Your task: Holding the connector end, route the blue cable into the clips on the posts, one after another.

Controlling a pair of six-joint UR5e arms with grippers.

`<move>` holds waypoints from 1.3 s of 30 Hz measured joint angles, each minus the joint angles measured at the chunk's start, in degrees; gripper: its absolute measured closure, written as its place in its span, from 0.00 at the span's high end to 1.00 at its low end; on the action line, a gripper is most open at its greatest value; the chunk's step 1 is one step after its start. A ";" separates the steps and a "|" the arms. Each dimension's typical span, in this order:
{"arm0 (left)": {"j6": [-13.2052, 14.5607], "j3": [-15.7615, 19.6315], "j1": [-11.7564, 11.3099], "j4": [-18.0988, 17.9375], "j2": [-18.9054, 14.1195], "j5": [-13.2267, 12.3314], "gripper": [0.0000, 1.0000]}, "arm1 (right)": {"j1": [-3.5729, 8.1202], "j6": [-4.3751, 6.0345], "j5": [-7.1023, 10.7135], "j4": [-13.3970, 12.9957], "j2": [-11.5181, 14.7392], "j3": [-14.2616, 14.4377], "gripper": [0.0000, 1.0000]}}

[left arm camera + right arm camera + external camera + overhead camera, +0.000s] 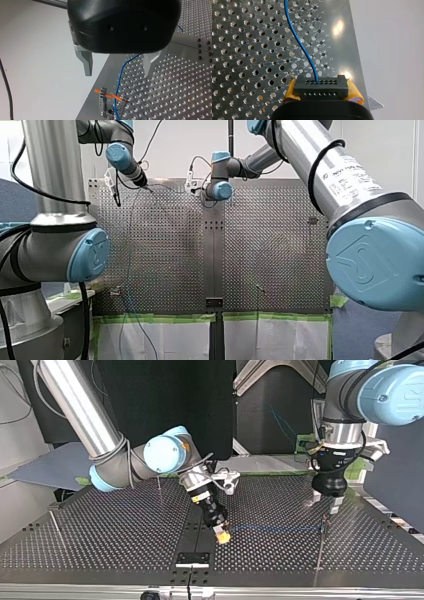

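Connector (321,88) between my right jaws

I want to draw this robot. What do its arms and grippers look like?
My left arm and my right arm are silver tubes with light blue joint caps and black cables. The right one has a printed label. My left gripper has a rounded black body and metal fingers. My right gripper is black with yellow pads.
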State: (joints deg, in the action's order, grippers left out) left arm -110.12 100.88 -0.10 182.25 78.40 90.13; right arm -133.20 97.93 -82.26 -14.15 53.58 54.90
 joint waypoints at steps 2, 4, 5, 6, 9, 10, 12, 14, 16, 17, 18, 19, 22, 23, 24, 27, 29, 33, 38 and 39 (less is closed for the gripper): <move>-0.02 0.01 0.01 -0.02 0.01 0.00 1.00 | -0.10 0.02 0.00 0.00 0.00 -0.01 0.00; -0.05 0.01 0.01 -0.03 0.01 0.00 1.00 | -0.24 0.02 0.02 0.02 0.00 0.00 0.00; -0.06 0.00 0.02 -0.03 0.01 0.00 1.00 | -0.29 0.01 0.04 0.03 0.00 0.00 0.00; -0.08 0.00 0.02 -0.04 0.02 0.00 1.00 | -0.34 -0.02 0.05 0.05 0.00 0.00 0.00; -0.20 0.01 0.03 -0.04 0.02 0.00 1.00 | -0.40 -0.11 0.07 0.12 0.00 0.00 0.00; -0.24 0.00 0.03 -0.04 0.02 0.00 1.00 | -0.40 -0.13 0.07 0.15 0.00 0.00 0.00; -0.31 0.00 0.03 -0.04 0.02 0.00 1.00 | -0.36 -0.15 0.07 0.28 0.00 0.00 0.00; -0.36 0.00 0.03 -0.04 0.02 0.00 1.00 | -0.32 -0.15 0.07 0.39 0.00 0.00 0.00; -0.39 0.00 0.03 -0.04 0.02 0.00 1.00 | -0.23 -0.08 0.08 0.49 0.00 0.00 0.00; -0.41 0.00 0.03 -0.04 0.02 0.00 1.00 | -0.18 -0.03 0.08 0.53 0.00 0.00 0.00; -0.42 0.00 0.03 -0.02 0.02 0.00 1.00 | -0.15 0.04 0.08 0.56 0.00 0.00 0.00; -0.47 0.00 0.03 0.01 0.03 0.00 1.00 | -0.13 0.08 0.08 0.57 0.00 0.00 0.00; -0.84 0.00 0.03 0.16 0.09 0.08 1.00 | -0.15 0.15 0.08 0.59 0.00 0.00 0.00; -1.01 0.00 0.06 0.28 0.10 0.30 1.00 | -0.15 0.16 0.08 0.60 0.00 0.00 0.00; -1.10 0.00 0.07 0.39 0.09 0.58 1.00 | -0.15 0.19 0.08 0.60 0.00 0.00 0.00; -1.07 0.00 0.14 0.73 0.10 1.95 1.00 | -0.20 0.21 0.08 0.60 0.00 0.00 0.00; -0.90 0.00 0.21 0.93 0.10 2.93 1.00 | -0.23 0.21 0.08 0.60 0.00 0.00 0.00; -0.70 0.00 0.40 1.19 0.11 4.42 1.00 | -0.27 0.24 0.08 0.60 0.00 0.00 0.00; -0.56 0.00 0.61 1.27 0.11 4.99 1.00 | -0.31 0.26 0.08 0.60 0.00 0.00 0.00; -0.55 0.00 0.62 1.27 0.11 5.03 1.00 | -0.31 0.26 0.07 0.60 0.00 0.00 0.00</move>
State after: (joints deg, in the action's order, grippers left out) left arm -110.68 100.88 0.53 183.51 78.51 95.15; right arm -133.51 98.19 -82.19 -13.55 53.58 54.89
